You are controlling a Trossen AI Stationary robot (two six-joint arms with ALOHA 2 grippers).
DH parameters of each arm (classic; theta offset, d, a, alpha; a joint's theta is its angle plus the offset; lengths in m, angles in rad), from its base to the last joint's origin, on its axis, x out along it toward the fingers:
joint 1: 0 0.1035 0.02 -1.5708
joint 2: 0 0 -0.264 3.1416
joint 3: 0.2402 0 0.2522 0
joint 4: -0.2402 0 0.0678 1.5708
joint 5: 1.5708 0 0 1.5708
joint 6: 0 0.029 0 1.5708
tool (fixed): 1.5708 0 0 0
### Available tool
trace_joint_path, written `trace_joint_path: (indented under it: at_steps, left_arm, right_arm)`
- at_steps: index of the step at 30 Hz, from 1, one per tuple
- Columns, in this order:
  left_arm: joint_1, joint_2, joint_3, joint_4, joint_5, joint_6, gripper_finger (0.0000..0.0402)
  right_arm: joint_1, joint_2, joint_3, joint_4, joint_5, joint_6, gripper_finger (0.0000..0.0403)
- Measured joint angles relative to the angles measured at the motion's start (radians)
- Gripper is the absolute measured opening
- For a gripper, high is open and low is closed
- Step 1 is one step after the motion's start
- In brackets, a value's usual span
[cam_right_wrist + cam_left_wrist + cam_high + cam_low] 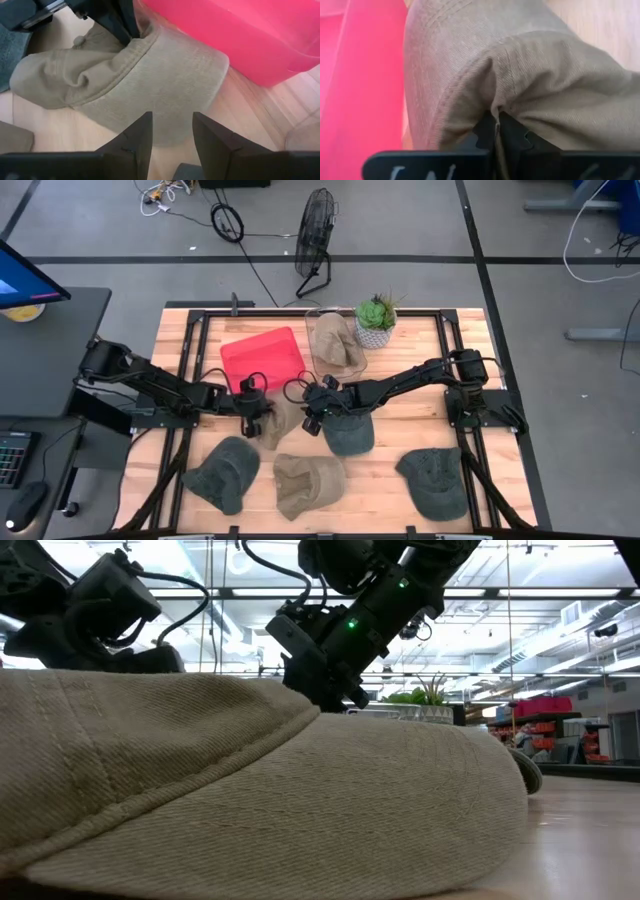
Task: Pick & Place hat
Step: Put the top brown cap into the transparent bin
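A tan cap [283, 420] lies on the table just near of the red tray [262, 358]; the right wrist view shows its crumpled crown [50, 75] and flat brim [170, 85]. My left gripper [260, 418] is shut on the cap; it also shows in the right wrist view [117, 20]. My right gripper [310, 408] is open and empty. It hovers at the cap's brim side, its fingers [135, 140] apart just short of the brim's edge. My left gripper pinches a raised fold of the tan cap's crown cloth [495, 112] between its two fingers, close to where the crown meets the brim [134, 42]. The fingers come slanting down from the table's left. The cloth puckers at the pinch; the rest of the cap lies on the table.
Another tan cap [335, 345] and a potted plant [375, 320] stand at the far side. A dark green cap [350, 435] lies under my right arm. Near the front edge lie a dark green cap [225, 472], a tan cap [308, 480] and another dark green cap [435, 480].
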Motion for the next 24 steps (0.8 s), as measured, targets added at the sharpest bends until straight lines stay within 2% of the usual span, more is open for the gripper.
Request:
trace_joint_path:
  at_steps: [3,6,11,14,17,19,24]
  left_arm:
    - [-0.014,-0.008,-0.001,0.049,0.004,-0.01,0.0014]
    - [-0.031,-0.033,0.004,0.11,-0.004,-0.036,0.0009]
    - [-0.065,-0.047,0.081,0.106,-0.101,-0.031,0.0011]
    - [-0.073,-0.039,0.128,0.102,-0.168,-0.009,0.0012]
    - [-0.082,-0.038,0.173,0.103,-0.231,0.006,0.001]
    - [-0.087,-0.038,0.195,0.104,-0.236,0.027,0.0009]
    - [-0.096,-0.038,0.227,0.103,-0.238,0.034,0.0014]
  right_arm:
    - [0.002,-0.006,0.0,-0.003,-0.027,-0.009,0.0144]
    - [0.01,-0.03,0.0,-0.002,-0.098,-0.045,0.0144]
    - [0.037,-0.097,0.0,0.024,-0.119,-0.065,0.0135]
    - [0.049,-0.118,0.0,0.086,-0.059,-0.045,0.0129]
    - [0.054,-0.116,0.0,0.131,0.024,-0.169,0.0128]
    - [0.054,-0.104,0.001,0.136,0.066,-0.248,0.0131]
    - [0.054,-0.098,0.0,0.1,0.174,-0.309,0.0151]
